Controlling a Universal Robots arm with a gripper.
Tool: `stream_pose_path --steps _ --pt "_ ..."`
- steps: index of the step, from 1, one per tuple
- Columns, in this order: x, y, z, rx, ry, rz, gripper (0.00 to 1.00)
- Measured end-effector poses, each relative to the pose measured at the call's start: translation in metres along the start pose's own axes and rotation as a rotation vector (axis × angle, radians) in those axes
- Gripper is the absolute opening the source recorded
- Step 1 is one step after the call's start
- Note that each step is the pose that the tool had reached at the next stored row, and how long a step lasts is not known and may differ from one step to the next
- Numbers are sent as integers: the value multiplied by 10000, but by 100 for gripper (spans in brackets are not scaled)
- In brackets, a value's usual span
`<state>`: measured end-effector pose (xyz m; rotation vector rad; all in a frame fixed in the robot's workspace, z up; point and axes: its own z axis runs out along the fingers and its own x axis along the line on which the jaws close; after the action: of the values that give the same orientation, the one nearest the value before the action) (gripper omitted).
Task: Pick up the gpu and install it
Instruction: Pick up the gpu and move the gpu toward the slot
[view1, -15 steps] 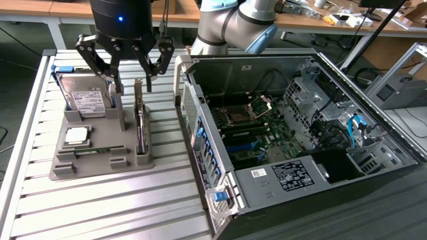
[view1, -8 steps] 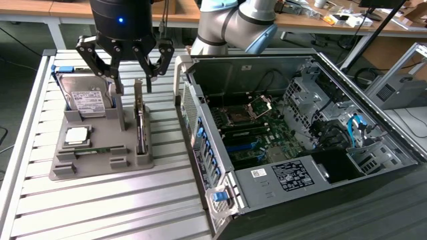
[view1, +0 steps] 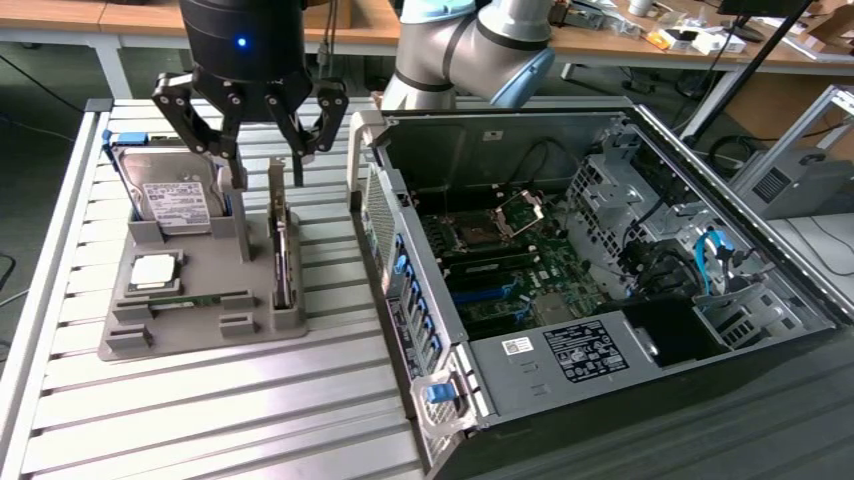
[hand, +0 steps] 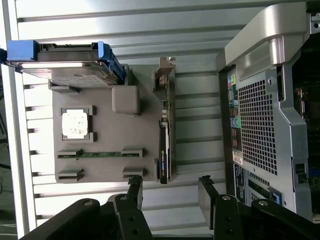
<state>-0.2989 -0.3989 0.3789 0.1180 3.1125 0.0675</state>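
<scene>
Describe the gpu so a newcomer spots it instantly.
Beside the open computer case sits a grey parts holder. The gpu stands on edge along its side nearest the case. Unlike the boxy hard drive, it's a thin black card.

No text legible. Hard drive (view1: 147, 165), far left on tray (view1: 200, 335): white label (view1: 183, 207), print too small to read. Gpu (hand: 166, 130): small green mark on edge, unreadable. PC case (view1: 494, 150), right: black-and-white sticker (view1: 587, 352) and small white sticker (view1: 518, 345) on inner metal cover, near side, both unreadable.
</scene>
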Motion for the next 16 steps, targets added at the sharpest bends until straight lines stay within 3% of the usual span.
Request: stream_pose_path --steps 16 --pt "1 -2 35 0 0 0 57"
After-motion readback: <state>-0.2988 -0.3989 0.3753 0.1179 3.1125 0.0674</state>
